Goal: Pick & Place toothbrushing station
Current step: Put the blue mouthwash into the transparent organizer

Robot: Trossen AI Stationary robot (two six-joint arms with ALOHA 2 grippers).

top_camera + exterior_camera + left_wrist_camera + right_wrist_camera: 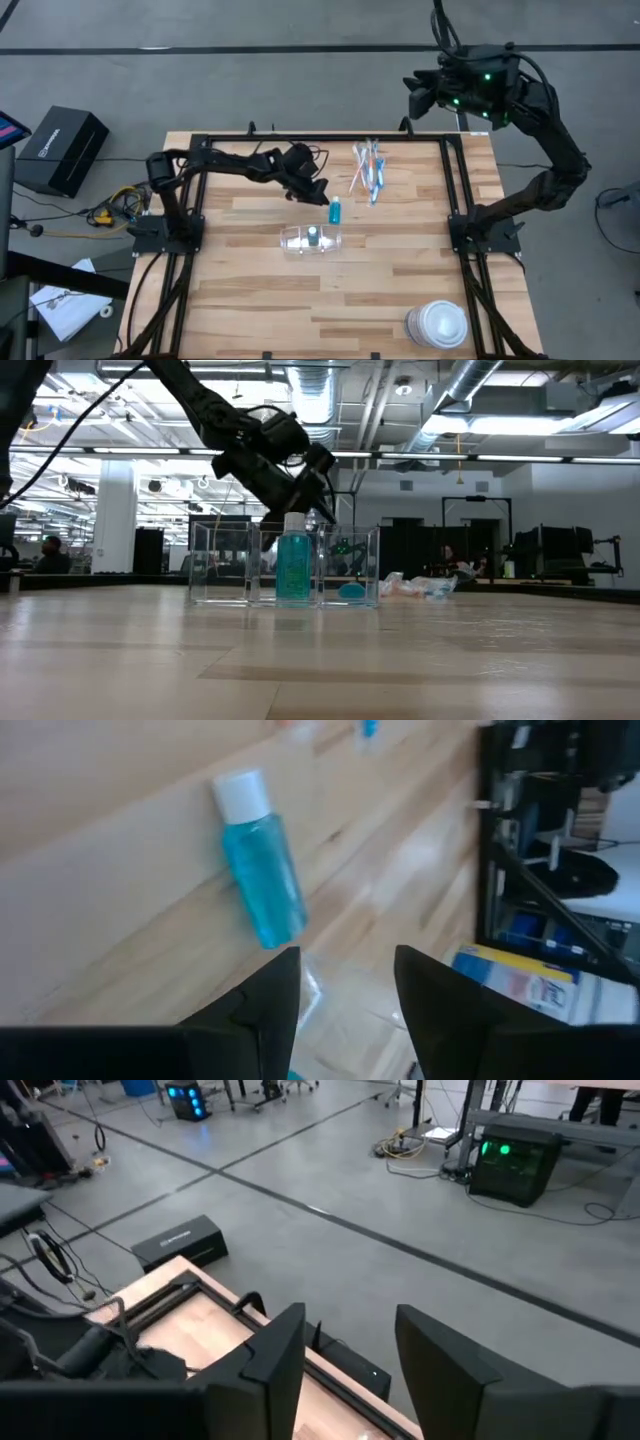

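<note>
Left pincer (322,197), fingers spread and empty, hovers beside the blue-green tube (335,210) lying on the bench (250,290); right pincer (345,1370), spread, waits off-bench.

Wood table (240,300): clear cup (310,240), blue tube (334,210), toothbrushes (368,168), white lidded container (438,324).

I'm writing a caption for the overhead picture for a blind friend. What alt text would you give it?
Seen from above, a dark robot arm's left claw hovers open beside a small blue-green bottle on a wooden table. A clear cup lies just below it and toothbrushes are scattered above; the right claw waits beyond the table's far corner.
</note>
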